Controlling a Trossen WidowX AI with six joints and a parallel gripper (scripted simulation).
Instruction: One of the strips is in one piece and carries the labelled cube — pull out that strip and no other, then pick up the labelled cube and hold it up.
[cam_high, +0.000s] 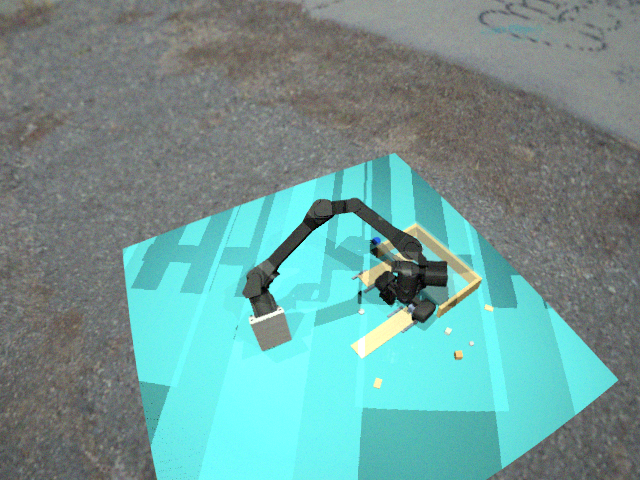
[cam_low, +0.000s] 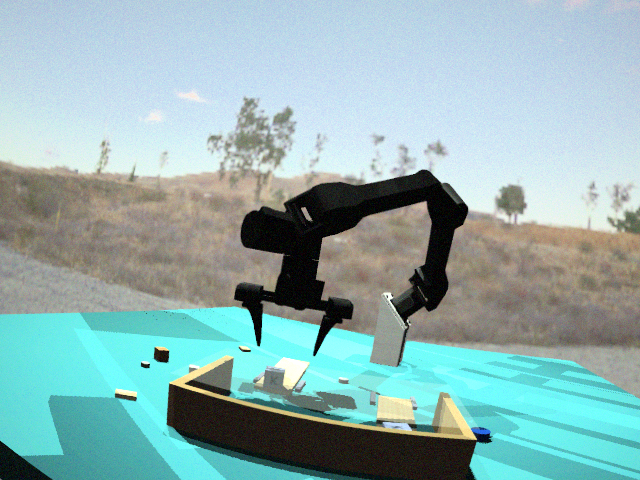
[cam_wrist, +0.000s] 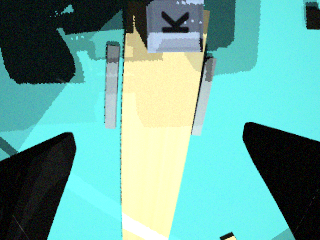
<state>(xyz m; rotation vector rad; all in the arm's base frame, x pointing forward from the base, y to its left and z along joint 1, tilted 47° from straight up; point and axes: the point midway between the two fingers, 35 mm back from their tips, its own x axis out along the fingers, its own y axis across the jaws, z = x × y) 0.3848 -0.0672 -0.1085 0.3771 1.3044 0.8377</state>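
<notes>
outdoors, open country: dry grassy hillside (cam_low: 170, 222), scattered trees (cam_low: 253, 139), cloud-flecked sky (cam_low: 361, 67).

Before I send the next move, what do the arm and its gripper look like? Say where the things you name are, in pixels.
The arm is matte black, with chunky rounded joints and slimmer links, on a pale grey, block-like base (cam_high: 272, 333) (cam_low: 386, 335). The gripper (cam_low: 286, 350) (cam_wrist: 160, 135) is black too, with two fingers tapering to narrow tips. I can't make out any cables or lettering on either.
</notes>
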